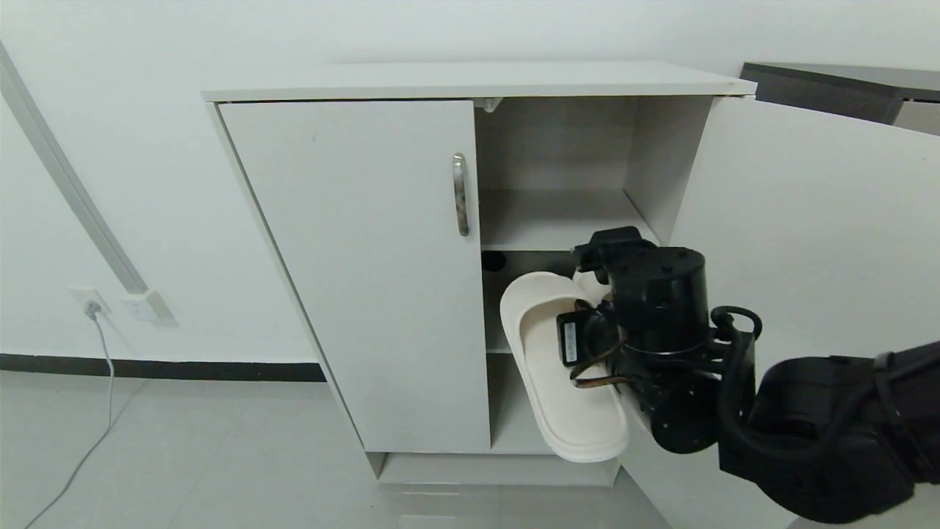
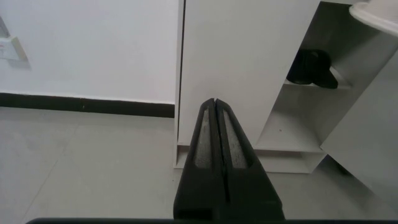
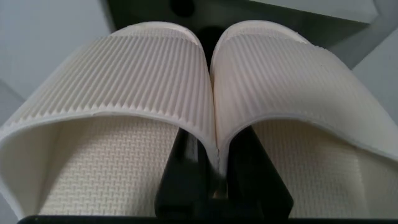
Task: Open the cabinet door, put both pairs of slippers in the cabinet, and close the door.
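Observation:
The white cabinet (image 1: 477,77) has its left door (image 1: 352,272) closed and its right door (image 1: 808,220) swung wide open. A pair of cream slippers (image 1: 558,382) hangs in front of the opening, toes pointing in at the middle compartment. My right gripper (image 3: 214,168) is shut on the slippers' (image 3: 149,81) inner edges, holding them side by side. A dark slipper (image 2: 314,68) lies on the inner shelf, seen as a dark shape (image 1: 494,258) behind the cream pair. My left gripper (image 2: 214,106) is shut and empty, well above the floor in front of the closed door.
A metal handle (image 1: 460,195) runs down the closed door's right edge. The upper shelf (image 1: 558,220) and bottom compartment (image 2: 289,134) are bare. A wall socket with a cable (image 1: 92,305) is at far left. Tiled floor (image 1: 183,455) lies open before the cabinet.

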